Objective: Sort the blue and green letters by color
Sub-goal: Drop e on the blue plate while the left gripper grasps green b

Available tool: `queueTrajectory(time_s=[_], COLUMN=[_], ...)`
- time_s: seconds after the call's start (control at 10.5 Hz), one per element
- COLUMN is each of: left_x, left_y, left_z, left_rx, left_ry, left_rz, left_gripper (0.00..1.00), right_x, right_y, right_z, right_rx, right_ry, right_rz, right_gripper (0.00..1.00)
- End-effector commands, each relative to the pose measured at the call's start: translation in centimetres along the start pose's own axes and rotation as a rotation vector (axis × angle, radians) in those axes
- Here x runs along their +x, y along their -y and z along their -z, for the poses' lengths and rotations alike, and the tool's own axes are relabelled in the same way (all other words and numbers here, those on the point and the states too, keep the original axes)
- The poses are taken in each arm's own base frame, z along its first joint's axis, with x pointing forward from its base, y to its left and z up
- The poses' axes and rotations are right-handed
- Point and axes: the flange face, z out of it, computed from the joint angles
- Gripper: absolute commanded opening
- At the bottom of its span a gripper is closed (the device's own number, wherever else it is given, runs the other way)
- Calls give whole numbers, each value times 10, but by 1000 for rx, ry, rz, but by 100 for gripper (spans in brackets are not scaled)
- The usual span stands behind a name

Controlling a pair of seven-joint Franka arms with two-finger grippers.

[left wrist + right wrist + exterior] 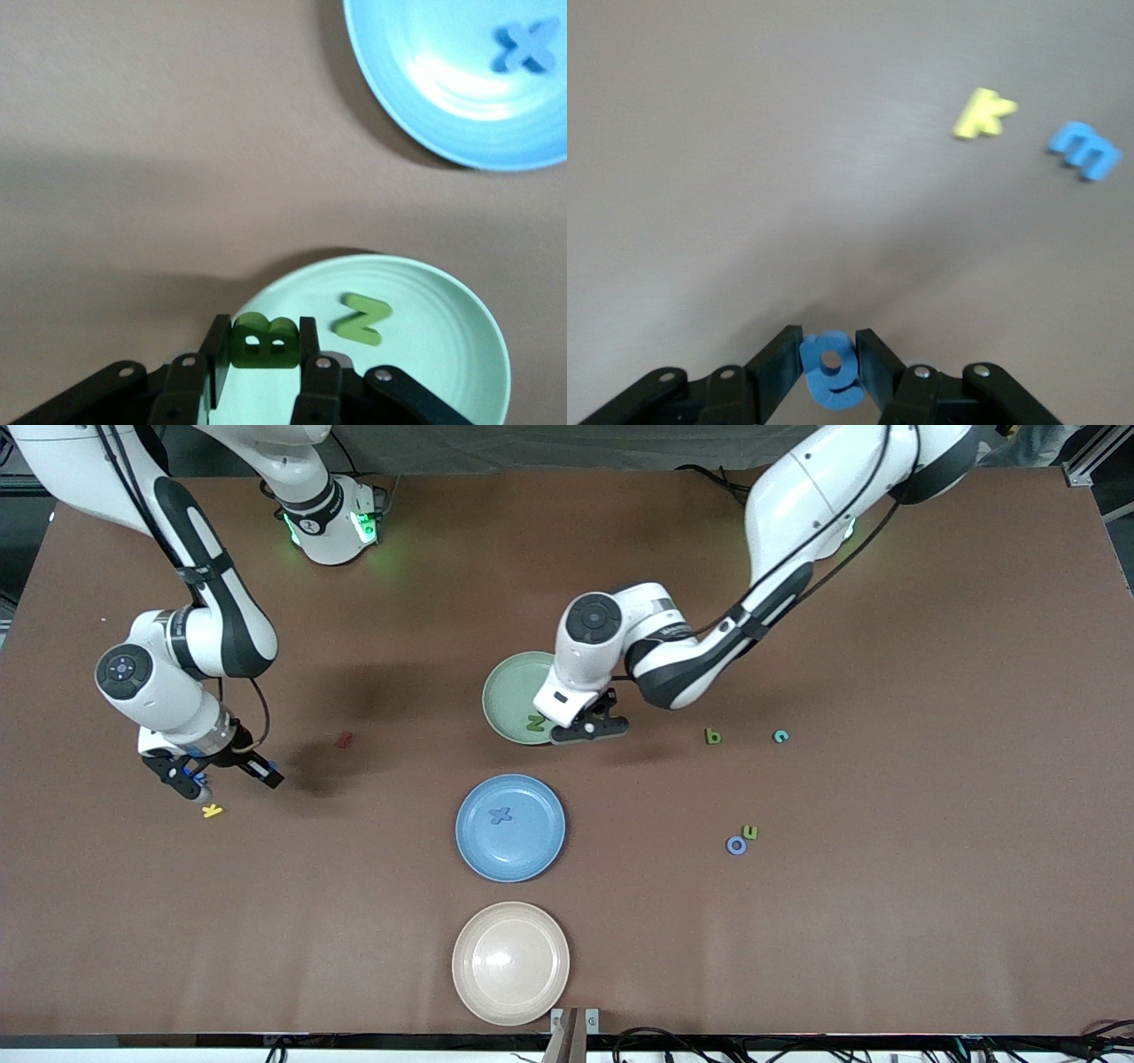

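My left gripper hangs over the edge of the pale green plate and is shut on a dark green letter B. A lighter green Z lies in that plate, seen also in the front view. My right gripper is over the table toward the right arm's end, shut on a blue letter g. A blue m lies on the table beside the yellow k. A blue x lies in the blue plate. A green b, a teal c, a blue o and a green u lie toward the left arm's end.
A beige plate stands nearest the front camera, below the blue plate. A dark red letter lies on the table between the right gripper and the green plate. The yellow k lies just below the right gripper.
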Motion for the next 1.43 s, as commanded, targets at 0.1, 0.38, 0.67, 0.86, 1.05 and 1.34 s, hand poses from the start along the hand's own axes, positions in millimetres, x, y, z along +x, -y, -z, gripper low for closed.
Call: queueTrajectory(time_s=[0.1, 0.38, 0.67, 0.86, 1.05, 1.34], left_x=[-23, -8, 33, 74, 107, 121], left_y=[-29, -24, 6, 42, 82, 142], left_z=[-34, -23, 4, 19, 32, 21], left_rx=[-29, -32, 21, 37, 32, 107], left_ry=[-11, -48, -71, -48, 0, 56], left_rz=[49, 62, 71, 15, -27, -100], left_gripper=[29, 100, 100, 100, 100, 100], right_x=[-2, -16, -31, -51, -94, -165], right_y=[121, 202, 264, 298, 333, 368], right_z=[32, 15, 4, 8, 6, -11], right_rx=[70, 118, 175, 207, 243, 273], right_ry=[-25, -32, -53, -61, -64, -43], right_rz=[128, 201, 221, 218, 254, 273], right_gripper=[0, 0, 0, 0, 0, 0])
